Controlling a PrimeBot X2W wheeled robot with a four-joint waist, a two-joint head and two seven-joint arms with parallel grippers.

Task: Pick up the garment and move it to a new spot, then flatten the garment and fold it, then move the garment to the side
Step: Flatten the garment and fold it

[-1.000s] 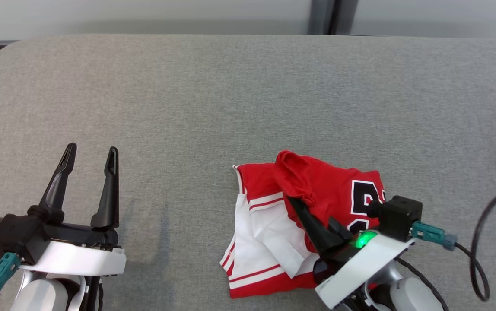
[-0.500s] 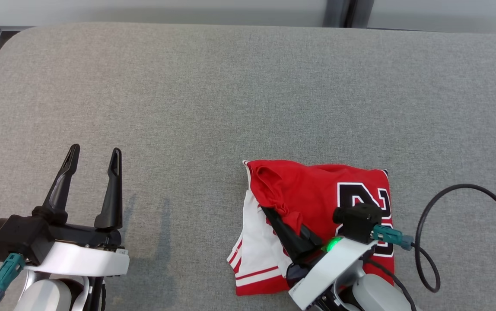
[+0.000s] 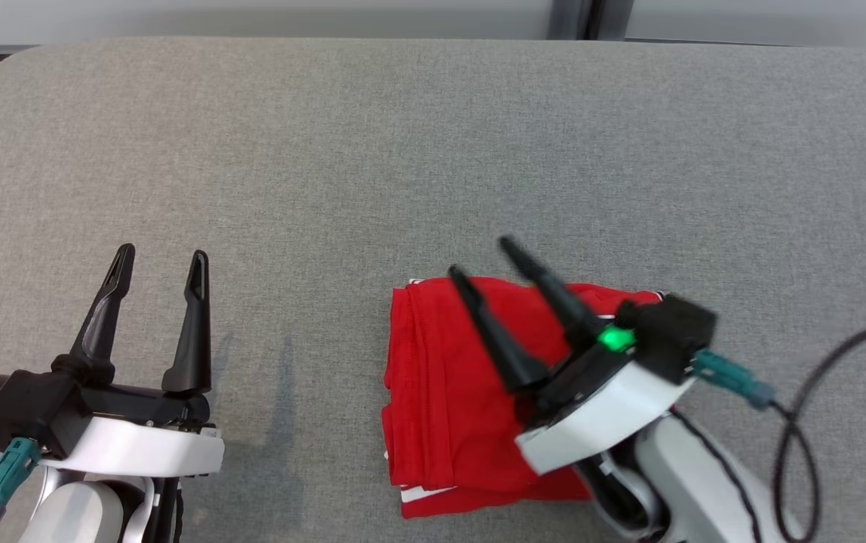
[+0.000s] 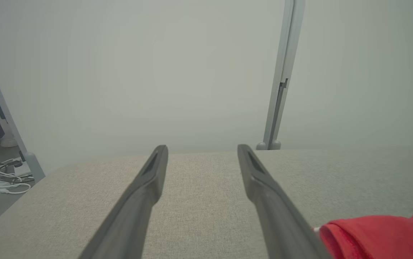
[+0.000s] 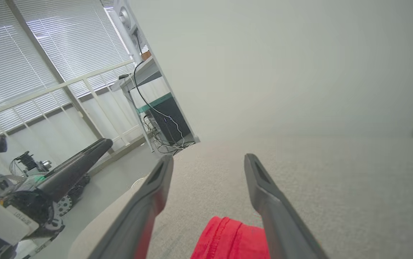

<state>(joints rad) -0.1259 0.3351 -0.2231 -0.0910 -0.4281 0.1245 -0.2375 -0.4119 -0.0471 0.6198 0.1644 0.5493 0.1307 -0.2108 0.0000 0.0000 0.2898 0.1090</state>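
The garment (image 3: 448, 400), a red jersey, lies folded into a compact rectangle in the lower middle of the head view, flat on the grey fabric-covered desk (image 3: 433, 151). Its left and top edges are straight. A thin white stripe shows at its lower left edge, and its right side is hidden under the right arm. Bare desk runs wide above it to the rounded far edge at the top of the frame, and left of it across to the left tool (image 3: 161, 256). To the right, bare desk reaches the frame's edge.

The right tool (image 3: 480, 257) hangs over the garment's upper edge, its two fingers spread and pointing to the upper left, with nothing between them. The right wrist view shows red cloth low between those fingers, apart from both. The left tool stands at the lower left, fingers spread and empty, well apart from the garment. A black cable (image 3: 803, 422) loops over the desk at the lower right, near the right arm. A grey post (image 3: 572, 19) rises behind the far edge.

Half a second earlier the right tool was pressed together on a red fold, with white panels and a black number showing. Now those are covered and the tool stands open. The left tool has kept its place.
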